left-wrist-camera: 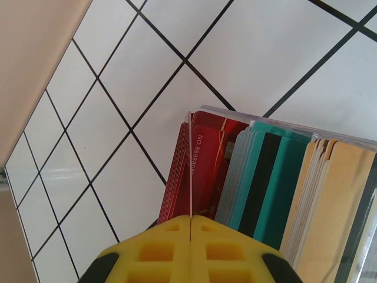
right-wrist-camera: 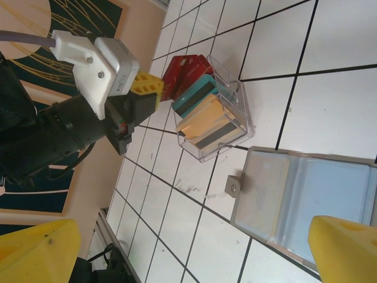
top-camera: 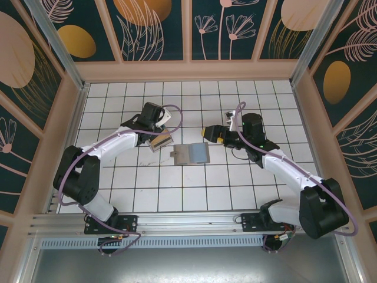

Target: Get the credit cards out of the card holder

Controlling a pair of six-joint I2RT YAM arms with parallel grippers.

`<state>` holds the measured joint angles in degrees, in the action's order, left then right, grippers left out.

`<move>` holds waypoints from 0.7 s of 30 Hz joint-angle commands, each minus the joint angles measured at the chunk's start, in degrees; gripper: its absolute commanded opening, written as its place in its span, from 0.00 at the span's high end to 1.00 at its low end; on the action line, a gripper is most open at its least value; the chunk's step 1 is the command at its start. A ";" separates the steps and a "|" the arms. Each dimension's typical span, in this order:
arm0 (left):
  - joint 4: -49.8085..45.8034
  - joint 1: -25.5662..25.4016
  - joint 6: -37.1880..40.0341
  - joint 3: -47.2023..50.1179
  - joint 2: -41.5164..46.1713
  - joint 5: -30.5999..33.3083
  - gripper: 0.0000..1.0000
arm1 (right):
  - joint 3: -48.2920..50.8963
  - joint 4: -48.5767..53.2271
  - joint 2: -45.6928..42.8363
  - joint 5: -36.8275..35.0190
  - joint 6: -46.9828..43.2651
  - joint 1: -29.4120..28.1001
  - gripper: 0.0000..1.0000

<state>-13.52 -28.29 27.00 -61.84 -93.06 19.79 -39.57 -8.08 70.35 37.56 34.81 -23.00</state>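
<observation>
One card (left-wrist-camera: pixel 190 159) was clamped edge-on by left gripper (left-wrist-camera: pixel 190 219) over clear box (right-wrist-camera: pixel 235 127), apparently for deposit; right gripper (top-camera: pixel 207 134) gaped near card holder (top-camera: pixel 191 153).

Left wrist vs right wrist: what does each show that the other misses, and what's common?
Only left wrist: a close look at the left gripper, shut on a thin sheet seen edge-on; card or box wall, can't tell. Also the number printed on a red card.
Only right wrist: the card holder lying open on the tiles, its tab, and the right gripper wide open.
Both: the clear box of red, teal and tan cards, with the left gripper's yellow fingers at its red end.
</observation>
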 commanded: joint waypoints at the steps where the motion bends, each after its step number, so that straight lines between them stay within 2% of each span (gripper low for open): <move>1: -0.53 0.12 1.06 -0.27 -0.49 -0.09 1.00 | 0.94 -0.69 -0.19 1.11 -1.04 0.41 0.01; 7: -1.67 0.08 0.95 -1.34 1.46 -0.50 1.00 | 0.90 -1.61 0.36 1.20 -0.75 0.45 0.01; 17: -3.18 0.06 -0.19 -0.59 3.45 -5.52 1.00 | 0.82 -3.07 1.89 1.64 -0.09 0.46 0.01; 21: -2.49 0.06 0.89 0.96 3.49 -4.52 1.00 | 0.81 -3.54 2.40 1.81 0.17 0.42 0.01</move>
<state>-15.27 -28.27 27.00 -61.91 -91.02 16.01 -39.40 -8.80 72.23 37.98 34.87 -22.92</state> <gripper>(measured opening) 0.064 0.987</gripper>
